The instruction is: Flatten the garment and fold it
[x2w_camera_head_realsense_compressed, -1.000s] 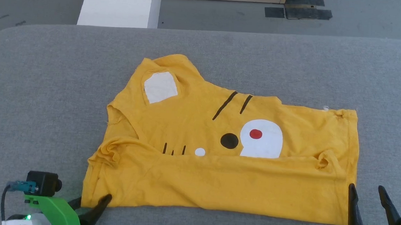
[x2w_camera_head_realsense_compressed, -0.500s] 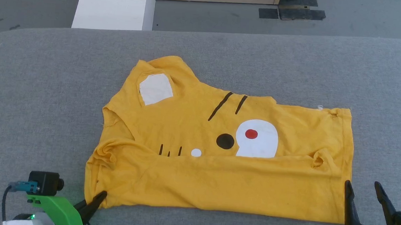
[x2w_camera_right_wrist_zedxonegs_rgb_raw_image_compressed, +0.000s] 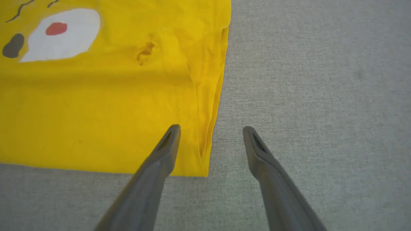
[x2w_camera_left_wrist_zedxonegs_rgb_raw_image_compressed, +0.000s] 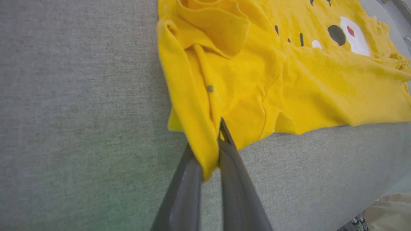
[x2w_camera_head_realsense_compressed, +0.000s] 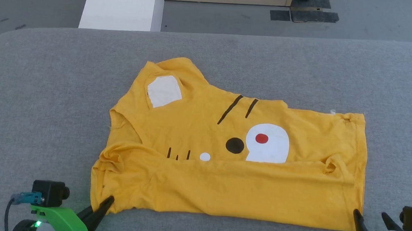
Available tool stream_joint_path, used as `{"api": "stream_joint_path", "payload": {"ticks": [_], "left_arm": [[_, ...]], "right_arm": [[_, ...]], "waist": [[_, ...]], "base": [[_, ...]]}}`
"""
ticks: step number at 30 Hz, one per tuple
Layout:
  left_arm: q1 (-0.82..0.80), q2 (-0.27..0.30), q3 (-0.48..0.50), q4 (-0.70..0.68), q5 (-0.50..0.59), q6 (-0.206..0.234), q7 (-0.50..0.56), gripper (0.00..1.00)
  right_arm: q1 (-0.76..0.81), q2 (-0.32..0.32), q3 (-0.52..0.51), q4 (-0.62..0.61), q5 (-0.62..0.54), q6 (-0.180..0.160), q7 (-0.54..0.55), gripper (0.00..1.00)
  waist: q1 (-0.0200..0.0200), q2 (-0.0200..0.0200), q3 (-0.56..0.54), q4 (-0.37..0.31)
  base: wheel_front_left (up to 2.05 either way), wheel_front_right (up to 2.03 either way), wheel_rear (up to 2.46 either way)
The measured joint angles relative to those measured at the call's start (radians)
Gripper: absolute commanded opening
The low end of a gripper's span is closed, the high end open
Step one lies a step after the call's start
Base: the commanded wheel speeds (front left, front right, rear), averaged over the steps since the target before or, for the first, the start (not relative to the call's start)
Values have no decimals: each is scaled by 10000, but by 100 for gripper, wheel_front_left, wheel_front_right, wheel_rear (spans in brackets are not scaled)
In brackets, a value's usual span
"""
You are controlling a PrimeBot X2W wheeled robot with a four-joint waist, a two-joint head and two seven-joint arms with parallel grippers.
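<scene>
The grey table [x2w_camera_head_realsense_compressed: 48, 82] carries the garment [x2w_camera_head_realsense_compressed: 222, 189] at its middle, near edge folded up over part of the print. The left gripper [x2w_camera_left_wrist_zedxonegs_rgb_raw_image_compressed: 208, 144] is clenched on the near left corner. The right gripper [x2w_camera_right_wrist_zedxonegs_rgb_raw_image_compressed: 211, 127] gapes astride the near right corner, grasping nothing. Lifting now would likely drag the shirt lopsided.

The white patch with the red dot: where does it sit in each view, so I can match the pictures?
Head view: the white patch lies right of centre on the garment.
Left wrist view: far upper right.
Right wrist view: upper left.
Shared landmark: the black spot touching the patch's edge, seen in all three views.
</scene>
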State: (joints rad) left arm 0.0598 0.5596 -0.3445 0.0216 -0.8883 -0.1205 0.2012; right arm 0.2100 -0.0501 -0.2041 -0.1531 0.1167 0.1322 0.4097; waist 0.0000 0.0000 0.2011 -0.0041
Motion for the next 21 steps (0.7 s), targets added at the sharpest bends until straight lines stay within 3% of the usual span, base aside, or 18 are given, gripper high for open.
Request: {"api": "stream_joint_path", "payload": {"ticks": [12, 13, 16, 21], "left_arm": [[-6, 111, 2, -71, 2, 73, 2, 0], [-10, 128, 8, -69, 2, 73, 2, 0], [-36, 130, 13, -54, -2, 73, 10, 0], [-40, 117, 56, 21, -115, 73, 42, 0]], "right_arm": [[-497, -8, 81, 1381, 685, 0, 280, 100], [-645, -19, 128, 1544, 731, -2, 282, 84], [-989, -46, 140, 1910, 736, -2, 128, 0], [-1197, -33, 111, 2019, 744, 0, 119, 0]], "waist": [[0, 0, 180, 78], [0, 0, 204, 78], [0, 0, 236, 93], [0, 0, 215, 110]], "base": [[0, 0, 0], [0, 0, 0], [0, 0, 0], [0, 0, 0]]}}
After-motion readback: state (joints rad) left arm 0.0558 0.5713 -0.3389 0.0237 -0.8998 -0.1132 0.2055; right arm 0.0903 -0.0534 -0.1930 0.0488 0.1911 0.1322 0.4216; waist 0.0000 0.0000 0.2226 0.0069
